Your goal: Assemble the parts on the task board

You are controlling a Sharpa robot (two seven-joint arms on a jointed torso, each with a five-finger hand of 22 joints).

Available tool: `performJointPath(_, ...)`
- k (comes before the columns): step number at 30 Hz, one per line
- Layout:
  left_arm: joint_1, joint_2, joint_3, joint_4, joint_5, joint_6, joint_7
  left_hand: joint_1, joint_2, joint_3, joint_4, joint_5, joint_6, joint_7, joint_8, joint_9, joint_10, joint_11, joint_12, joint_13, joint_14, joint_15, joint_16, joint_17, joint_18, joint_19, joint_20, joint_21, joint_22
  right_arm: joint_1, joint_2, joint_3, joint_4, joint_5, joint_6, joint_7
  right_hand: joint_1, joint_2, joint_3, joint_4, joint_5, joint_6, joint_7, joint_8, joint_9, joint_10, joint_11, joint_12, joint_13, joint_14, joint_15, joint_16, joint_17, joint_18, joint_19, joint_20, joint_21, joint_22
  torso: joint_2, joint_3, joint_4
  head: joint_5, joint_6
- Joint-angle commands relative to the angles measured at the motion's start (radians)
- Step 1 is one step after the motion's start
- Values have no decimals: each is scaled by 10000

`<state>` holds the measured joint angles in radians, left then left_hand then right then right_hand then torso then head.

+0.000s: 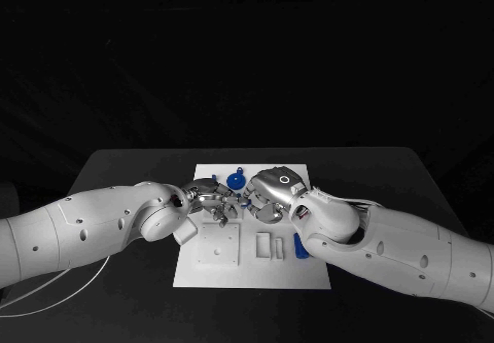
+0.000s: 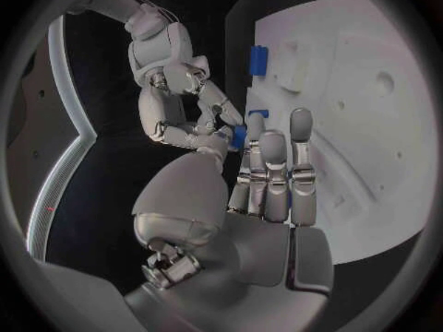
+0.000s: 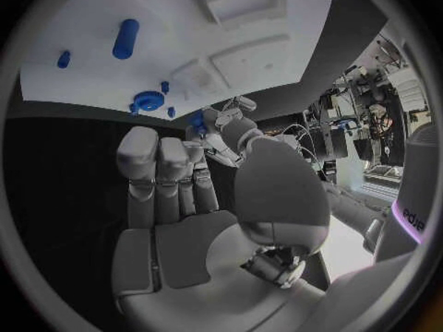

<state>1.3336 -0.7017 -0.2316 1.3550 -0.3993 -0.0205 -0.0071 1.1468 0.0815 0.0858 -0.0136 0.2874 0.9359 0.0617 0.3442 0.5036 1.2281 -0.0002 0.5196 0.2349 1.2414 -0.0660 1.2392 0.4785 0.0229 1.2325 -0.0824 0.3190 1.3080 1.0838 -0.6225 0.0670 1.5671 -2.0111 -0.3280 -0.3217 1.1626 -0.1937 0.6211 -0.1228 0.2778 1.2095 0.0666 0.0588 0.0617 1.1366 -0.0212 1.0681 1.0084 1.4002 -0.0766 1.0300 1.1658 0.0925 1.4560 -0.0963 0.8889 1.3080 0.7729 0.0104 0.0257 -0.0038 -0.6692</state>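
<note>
The white task board (image 1: 221, 275) lies in the middle of the black table. Above its far half my left hand (image 1: 209, 196) and right hand (image 1: 270, 196) meet fingertip to fingertip. A small blue part (image 2: 238, 136) sits between them. My right hand pinches it with thumb and finger, and the fingertips of my left hand close in on it from the other side. From the right wrist the same blue part (image 3: 196, 121) shows beside my left hand (image 3: 224, 125), just past my right hand (image 3: 176, 192).
A round blue part (image 1: 235, 179) and a small blue peg (image 1: 213, 176) stand at the board's far end. A blue cylinder (image 1: 300, 246) lies at its right edge. White raised blocks (image 1: 268, 246) and a square plate (image 1: 219, 244) occupy the board's middle.
</note>
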Motion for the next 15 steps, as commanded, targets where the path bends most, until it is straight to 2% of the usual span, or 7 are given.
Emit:
performJointPath(1, -1, 37, 15, 57, 69, 272, 385, 150, 239, 184, -171, 164, 48, -82, 45, 28, 89, -56, -99, -42, -58, -37, 56, 7, 124, -52, -57, 69, 196, -5, 33, 4, -8, -6, 135, 98, 29, -39, -4, 64, 6, 67, 19, 33, 11, 51, 12, -34, 4, 70, -6, -63, 7, -83, 72, 11, 10, 1037, 0, 4, 0, 0, -9)
performJointPath(3, -1, 37, 16, 58, 82, 259, 441, 128, 333, 293, -326, 227, 46, -100, 88, 110, 179, -65, -212, -108, -62, -50, 74, 12, 98, -65, -79, 102, 198, -5, 39, 4, -12, -2, 151, 103, 29, -39, -4, 64, 6, 67, 19, 33, 11, 51, 12, -34, 4, 70, -6, -63, 7, -83, 72, 11, 10, 1037, 0, 3, -2, 0, -12)
performJointPath(5, -1, 35, 17, 63, 94, 205, 512, 222, 445, 455, -486, 470, 109, -146, 203, 233, 265, -86, -248, -132, -53, -72, 95, 21, 91, -66, -98, 127, 203, -5, 41, 4, -15, 2, 164, 106, 29, -39, -4, 64, 6, 67, 19, 33, 11, 51, 12, -34, 4, 70, -6, -63, 7, -83, 72, 11, 10, 1037, 1, 4, -3, -1, -13)
performJointPath(7, -1, 31, 18, 65, 103, 163, 581, 211, 471, 614, -657, 820, 63, -172, 371, 489, 365, -111, -301, -162, -33, -94, 126, 34, 79, -63, -122, 174, 207, -5, 43, 4, -21, 5, 179, 108, 29, -39, -4, 64, 6, 67, 19, 33, 11, 51, 12, -34, 4, 70, -6, -63, 7, -83, 72, 11, 10, 1037, 2, 4, -5, 2, -14)
performJointPath(10, -1, 27, 19, 67, 136, 83, 679, 97, 552, 913, -887, 971, 72, -204, 537, 859, 489, -142, -342, -166, -35, -118, 150, 47, 64, -97, -146, 243, 205, -5, 45, 4, -26, 11, 201, 113, 43, -40, -3, 63, 5, 55, 22, 31, 10, 38, 14, -45, 2, 59, -3, -86, 2, -83, 66, 14, -3, 1037, -2, 5, -7, 1, -11)
performJointPath(11, -2, 26, 19, 67, 155, 60, 704, -21, 585, 1115, -1033, 1031, 47, -222, 580, 1231, 567, -161, -402, -183, -26, -133, 156, 50, 51, -113, -167, 295, 206, -5, 46, 4, -27, 15, 207, 115, 43, -40, -3, 63, 5, 55, 22, 31, 10, 38, 14, -45, 2, 59, -3, -86, 2, -83, 66, 14, -3, 1037, -2, 5, -7, 1, -11)
performJointPath(15, -2, 26, 20, 66, 262, -53, 793, -149, 642, 1451, -1303, 1145, 184, -232, 439, 1668, 720, -189, -469, -169, 30, -162, 205, 78, 53, -113, -200, 418, 212, -5, 57, 4, -33, 31, 222, 127, 43, -40, -3, 63, 5, 55, 22, 31, 10, 38, 14, -45, 2, 59, -3, -86, 2, -83, 66, 14, -3, 1037, 3, 9, -2, -4, -16)
